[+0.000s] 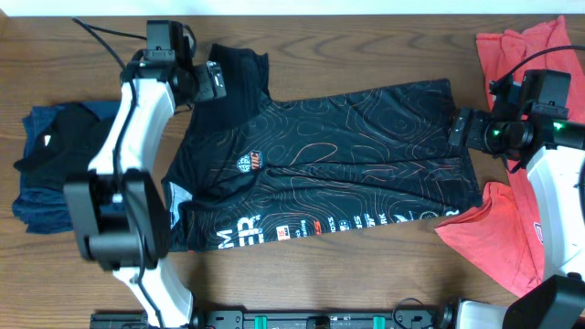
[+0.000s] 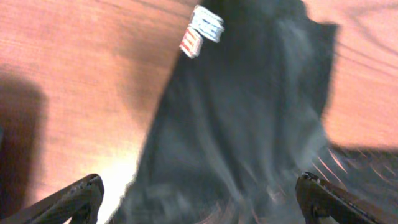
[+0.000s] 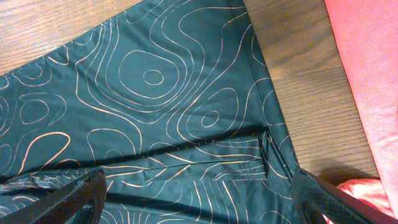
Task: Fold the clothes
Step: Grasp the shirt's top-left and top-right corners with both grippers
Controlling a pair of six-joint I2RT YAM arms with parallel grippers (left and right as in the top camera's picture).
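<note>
Left gripper (image 2: 199,186) was spread wide, the black jersey (image 1: 347,155) end between its fingers, view blurred. Right gripper (image 3: 199,180) was also spread, over the jersey's hem edge. Jersey lay flat mid-table (image 1: 73,55), red garment (image 1: 494,242) beside it.

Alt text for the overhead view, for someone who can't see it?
A black contour-print jersey lies spread on the wooden table, left gripper over its left end, right gripper at its right edge. Red clothes lie at right, dark blue clothes at left.

A robotics lab setup: a wooden table (image 1: 366,55) with robot arms (image 1: 137,119) and cables (image 1: 96,35).
</note>
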